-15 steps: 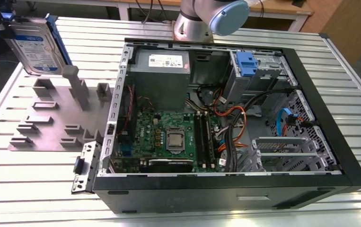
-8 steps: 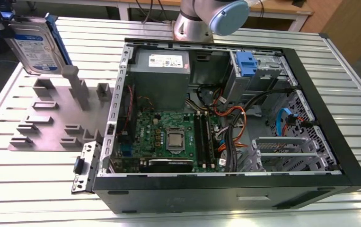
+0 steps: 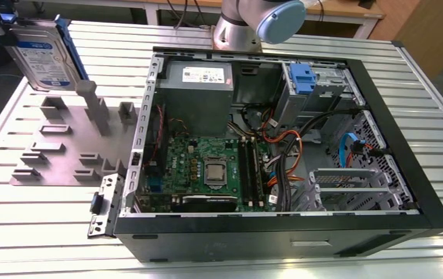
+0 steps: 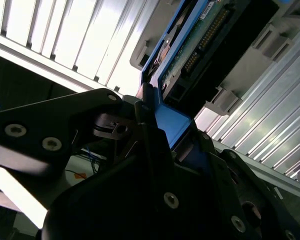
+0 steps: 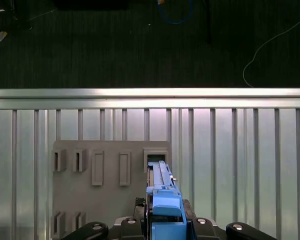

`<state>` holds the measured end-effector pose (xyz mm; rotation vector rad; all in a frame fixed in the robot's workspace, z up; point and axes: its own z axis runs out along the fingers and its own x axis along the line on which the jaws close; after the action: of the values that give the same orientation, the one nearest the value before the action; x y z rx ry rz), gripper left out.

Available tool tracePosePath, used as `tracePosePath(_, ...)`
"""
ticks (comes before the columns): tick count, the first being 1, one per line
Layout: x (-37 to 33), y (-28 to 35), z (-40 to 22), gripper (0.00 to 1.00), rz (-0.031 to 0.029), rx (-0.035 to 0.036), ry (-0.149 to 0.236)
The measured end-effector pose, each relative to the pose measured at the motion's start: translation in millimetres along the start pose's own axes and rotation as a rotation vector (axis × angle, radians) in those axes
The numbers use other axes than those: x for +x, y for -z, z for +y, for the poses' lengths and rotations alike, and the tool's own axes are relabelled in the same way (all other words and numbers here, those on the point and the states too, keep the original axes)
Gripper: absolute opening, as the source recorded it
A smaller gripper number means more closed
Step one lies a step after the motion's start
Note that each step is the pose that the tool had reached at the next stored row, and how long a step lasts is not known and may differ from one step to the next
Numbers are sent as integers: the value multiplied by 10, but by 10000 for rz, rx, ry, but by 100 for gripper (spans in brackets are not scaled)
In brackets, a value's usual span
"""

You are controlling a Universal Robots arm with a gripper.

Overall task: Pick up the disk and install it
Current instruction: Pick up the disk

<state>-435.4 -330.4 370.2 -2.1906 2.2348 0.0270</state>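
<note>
The disk point(image 3: 44, 55), a silver-grey drive with a white-and-blue label in a blue bracket, hangs upright at the exterior view's far left, over the grey fixture plate point(image 3: 58, 157). My gripper point(image 3: 0, 23) grips its upper edge at the picture's top corner. In the second wrist view the black fingers point(image 4: 142, 107) are clamped on the blue bracket point(image 4: 172, 125), with the disk's circuit board point(image 4: 200, 45) beyond them. In the first wrist view the disk point(image 5: 162, 197) stands edge-on over a slot point(image 5: 156, 156) of the plate, with my gripper point(image 5: 162, 227) shut on it.
An open computer case point(image 3: 407, 168) lies on the slatted metal table point(image 3: 35, 232), to the exterior view's right of the plate. Inside are a motherboard point(image 3: 205, 168), a grey power supply point(image 3: 198, 75), cables and a drive bay with a blue carrier point(image 3: 302, 78). Upright posts point(image 3: 89, 104) rise from the plate.
</note>
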Motion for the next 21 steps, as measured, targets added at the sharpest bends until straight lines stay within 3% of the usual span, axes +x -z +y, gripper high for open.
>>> tracePosePath(21, -1, 65, 0, 36, 0, 0, 0)
